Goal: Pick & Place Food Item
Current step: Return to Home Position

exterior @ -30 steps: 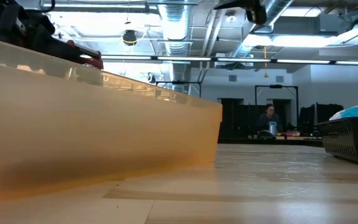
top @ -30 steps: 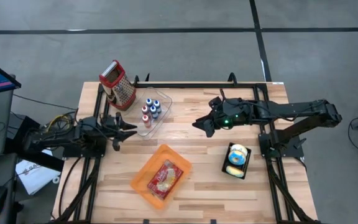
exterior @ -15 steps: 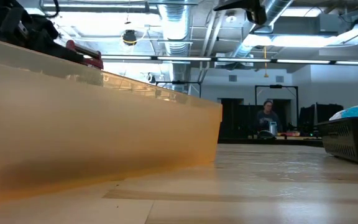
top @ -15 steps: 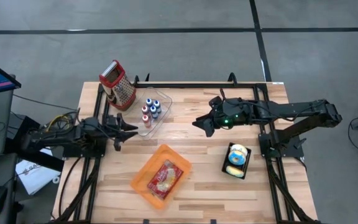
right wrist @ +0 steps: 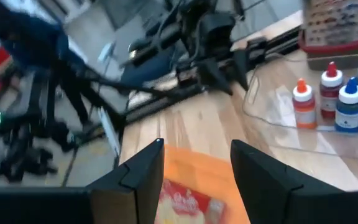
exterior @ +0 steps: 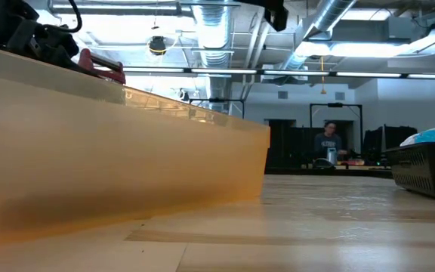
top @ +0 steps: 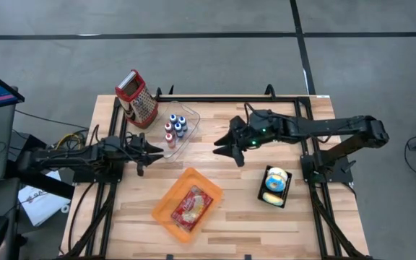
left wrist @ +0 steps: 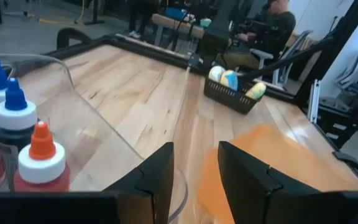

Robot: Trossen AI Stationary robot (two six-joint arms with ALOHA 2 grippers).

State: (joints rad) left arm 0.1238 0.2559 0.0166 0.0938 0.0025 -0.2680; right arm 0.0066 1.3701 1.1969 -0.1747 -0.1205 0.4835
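A red food packet (top: pixel 191 204) lies flat in the orange tray (top: pixel 166 214) near the table's front; the right wrist view shows the packet (right wrist: pixel 185 205) below my fingers. A black basket (top: pixel 263 193) at the right holds round yellow and blue food items (top: pixel 276 179). My right gripper (top: pixel 228 150) hangs open above the table's middle, between the tray and the clear bin, with nothing between its fingers (right wrist: pixel 143 168). My left gripper (top: pixel 150 148) stands open at the left, beside the clear bin (left wrist: pixel 67 68), also with nothing between its fingers.
A clear bin (top: pixel 186 133) with several small dropper bottles (top: pixel 174 128) stands at the far left, a red-topped grater (top: pixel 137 100) behind it. In the low view the tray's orange wall (exterior: pixel 127 151) fills the left. A person (exterior: pixel 328 143) sits beyond the table.
My right gripper has gone toward the table's left edge and a little nearer the orange tray, rolling its wrist and tipping up nearer level as it went. Its fingers stay open. The tray, packet and basket have kept their places.
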